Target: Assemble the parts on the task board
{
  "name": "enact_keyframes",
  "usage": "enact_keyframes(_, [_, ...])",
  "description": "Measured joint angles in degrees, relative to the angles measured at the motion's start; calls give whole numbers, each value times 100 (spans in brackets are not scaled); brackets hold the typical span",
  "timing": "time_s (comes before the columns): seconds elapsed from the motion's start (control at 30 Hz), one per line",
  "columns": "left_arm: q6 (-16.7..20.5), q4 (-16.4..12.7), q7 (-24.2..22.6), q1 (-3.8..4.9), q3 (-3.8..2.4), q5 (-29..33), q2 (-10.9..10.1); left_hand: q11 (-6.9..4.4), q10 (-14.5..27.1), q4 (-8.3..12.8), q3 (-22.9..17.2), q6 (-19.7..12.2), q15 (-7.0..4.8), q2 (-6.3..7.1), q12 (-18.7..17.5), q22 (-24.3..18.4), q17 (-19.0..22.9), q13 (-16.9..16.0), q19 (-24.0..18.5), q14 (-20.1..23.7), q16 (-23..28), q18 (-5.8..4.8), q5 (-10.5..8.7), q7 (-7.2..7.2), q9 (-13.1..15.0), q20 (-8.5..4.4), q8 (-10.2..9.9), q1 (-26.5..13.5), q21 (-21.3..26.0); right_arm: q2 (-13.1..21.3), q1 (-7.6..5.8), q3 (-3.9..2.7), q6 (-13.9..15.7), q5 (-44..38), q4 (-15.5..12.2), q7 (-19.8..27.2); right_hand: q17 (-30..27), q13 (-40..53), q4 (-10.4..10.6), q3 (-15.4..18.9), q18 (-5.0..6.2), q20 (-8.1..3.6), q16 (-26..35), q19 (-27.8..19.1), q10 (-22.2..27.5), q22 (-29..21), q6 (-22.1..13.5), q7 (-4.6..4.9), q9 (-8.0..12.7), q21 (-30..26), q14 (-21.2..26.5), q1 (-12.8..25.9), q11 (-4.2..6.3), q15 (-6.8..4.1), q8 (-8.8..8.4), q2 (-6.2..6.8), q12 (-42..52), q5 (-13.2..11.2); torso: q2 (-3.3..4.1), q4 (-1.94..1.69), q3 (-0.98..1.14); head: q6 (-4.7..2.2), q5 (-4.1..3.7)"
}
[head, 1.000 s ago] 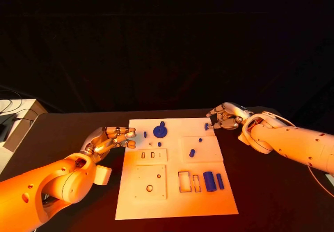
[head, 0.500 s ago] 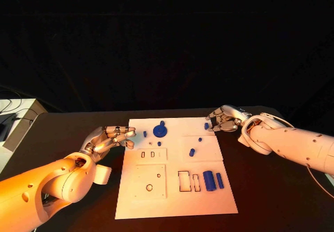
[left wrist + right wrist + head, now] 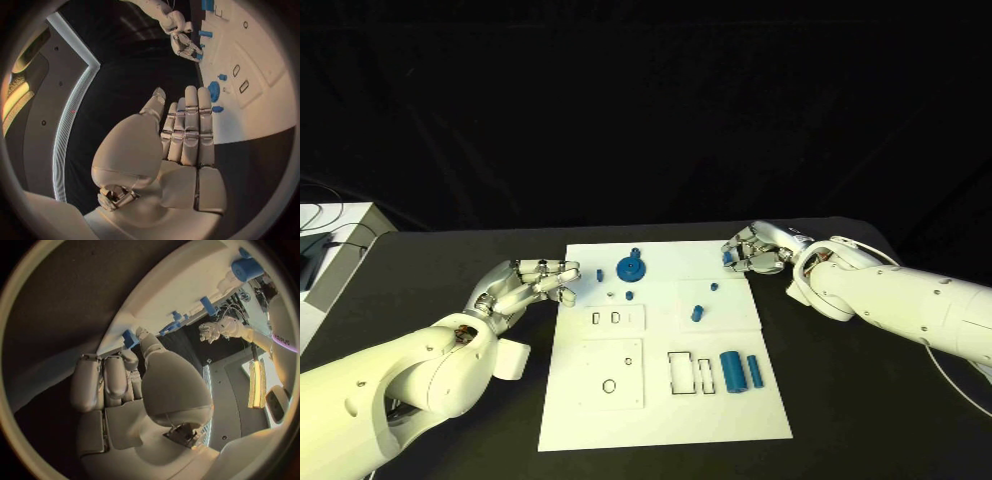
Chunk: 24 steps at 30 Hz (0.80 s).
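The right hand (image 3: 759, 250), at the upper right of the head view, curls its fingers around a small blue peg (image 3: 730, 258) at the white board's (image 3: 661, 410) right edge; whether it truly grips it I cannot tell. It should pinch the peg squarely before lifting. The left hand (image 3: 531, 284) hovers empty, fingers apart, beside the board's left edge.

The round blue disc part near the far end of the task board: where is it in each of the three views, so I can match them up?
Head view: the round blue disc sits near the far edge of the task board, left of centre.
Left wrist view: the disc lies just beyond the left hand.
Right wrist view: I cannot pick it out for certain.
Shared landmark: the small blue part by the right hand.
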<state>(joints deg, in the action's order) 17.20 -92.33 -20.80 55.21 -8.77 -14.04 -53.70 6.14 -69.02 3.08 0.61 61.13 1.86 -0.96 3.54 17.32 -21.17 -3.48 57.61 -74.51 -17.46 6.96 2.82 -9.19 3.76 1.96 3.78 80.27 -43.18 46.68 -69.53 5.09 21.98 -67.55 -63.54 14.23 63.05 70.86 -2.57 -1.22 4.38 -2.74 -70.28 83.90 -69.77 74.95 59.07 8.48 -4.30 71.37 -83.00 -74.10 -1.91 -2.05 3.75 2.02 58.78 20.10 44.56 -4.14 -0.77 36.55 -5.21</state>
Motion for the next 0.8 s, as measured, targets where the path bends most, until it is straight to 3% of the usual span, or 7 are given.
enact_keyframes(0.27, [0,-1,1,0,-1,0,-5,0,0,0,0,0,0,0,0,12,-10,0,0,0,-33,0,0,0,0,0,0,0,-25,-20,25,0,0,-2,30,-31,7,30,-58,-58,0,0,0,0,-5,-1,51,-20,0,36,0,35,-4,0,0,-96,0,22,0,5,0,35,8])
enact_keyframes(0.8, [0,4,6,-1,-2,1,-6,0,0,0,0,0,0,0,0,22,-15,0,0,0,-89,0,0,0,0,0,0,0,-65,-36,33,0,17,-4,62,-54,25,63,-135,-135,0,0,0,0,-62,-2,160,-75,0,38,0,76,20,0,0,-185,23,21,-14,10,2,35,29])
